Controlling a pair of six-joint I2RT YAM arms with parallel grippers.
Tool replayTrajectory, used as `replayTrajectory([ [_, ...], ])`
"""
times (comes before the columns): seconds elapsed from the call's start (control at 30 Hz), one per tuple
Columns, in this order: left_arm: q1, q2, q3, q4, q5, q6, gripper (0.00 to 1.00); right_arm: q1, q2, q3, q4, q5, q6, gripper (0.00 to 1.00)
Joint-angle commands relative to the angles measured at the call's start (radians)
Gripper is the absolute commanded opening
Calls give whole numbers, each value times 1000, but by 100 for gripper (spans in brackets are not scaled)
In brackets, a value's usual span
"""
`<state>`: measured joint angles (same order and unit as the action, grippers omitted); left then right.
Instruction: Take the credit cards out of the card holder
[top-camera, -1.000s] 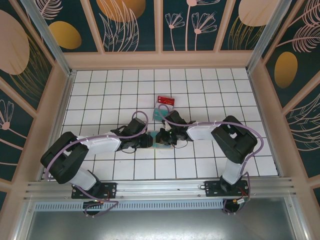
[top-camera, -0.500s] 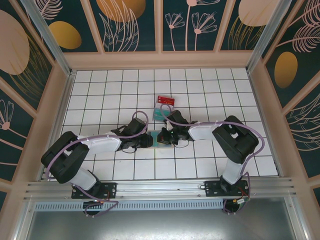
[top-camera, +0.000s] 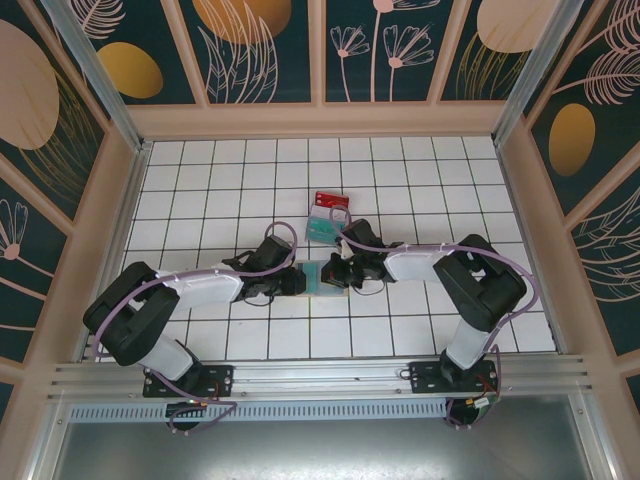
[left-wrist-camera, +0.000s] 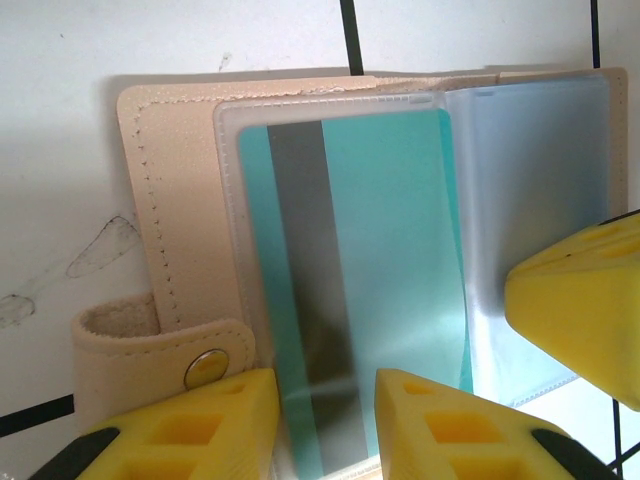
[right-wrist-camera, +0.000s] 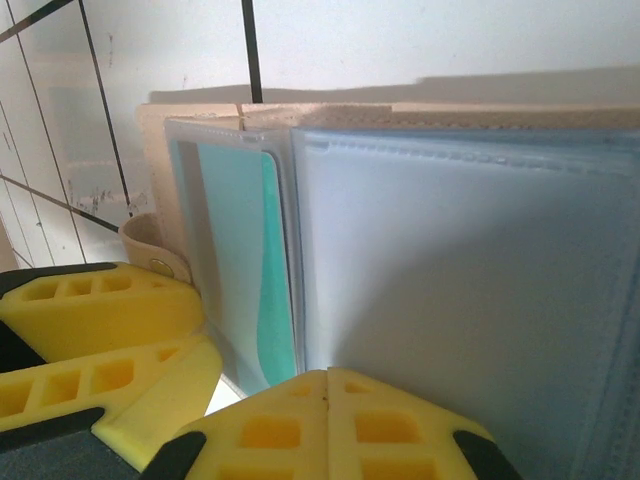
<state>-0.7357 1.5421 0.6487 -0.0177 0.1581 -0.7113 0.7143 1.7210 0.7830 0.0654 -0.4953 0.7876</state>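
The tan card holder (top-camera: 322, 277) lies open on the tiles between both grippers. In the left wrist view its tan cover (left-wrist-camera: 170, 200) carries a clear sleeve with a teal credit card (left-wrist-camera: 390, 250) with a grey stripe inside. My left gripper (left-wrist-camera: 325, 420) is open, its yellow fingers apart over the near edge of that sleeve. My right gripper (right-wrist-camera: 328, 380) is shut, tips together against the empty clear sleeve (right-wrist-camera: 470, 280) of the other half; whether it pinches a leaf I cannot tell. A red card (top-camera: 331, 199) and a teal card (top-camera: 322, 228) lie on the tiles behind.
The holder's snap strap (left-wrist-camera: 165, 345) sticks out beside my left finger. A yellow finger (left-wrist-camera: 585, 300) of the right gripper pokes in at the right of the left wrist view. Wooden walls (top-camera: 120, 200) enclose the white tiled floor on three sides.
My right gripper has slid a little to the right across the holder, uncovering more of the teal panel. The left arm has stayed where it was.
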Motion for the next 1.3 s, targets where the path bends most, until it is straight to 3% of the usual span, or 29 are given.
replayTrajectory([
  [0.0,-3,35,-7,-41,21,-9,34,7,-20,15,23,-11,-4,11],
  [0.97,-3,33,-7,-42,20,-7,34,37,71,82,-84,18,-41,17],
  [1.27,-4,39,-3,-38,27,-7,34,44,109,87,-18,-51,-28,17],
])
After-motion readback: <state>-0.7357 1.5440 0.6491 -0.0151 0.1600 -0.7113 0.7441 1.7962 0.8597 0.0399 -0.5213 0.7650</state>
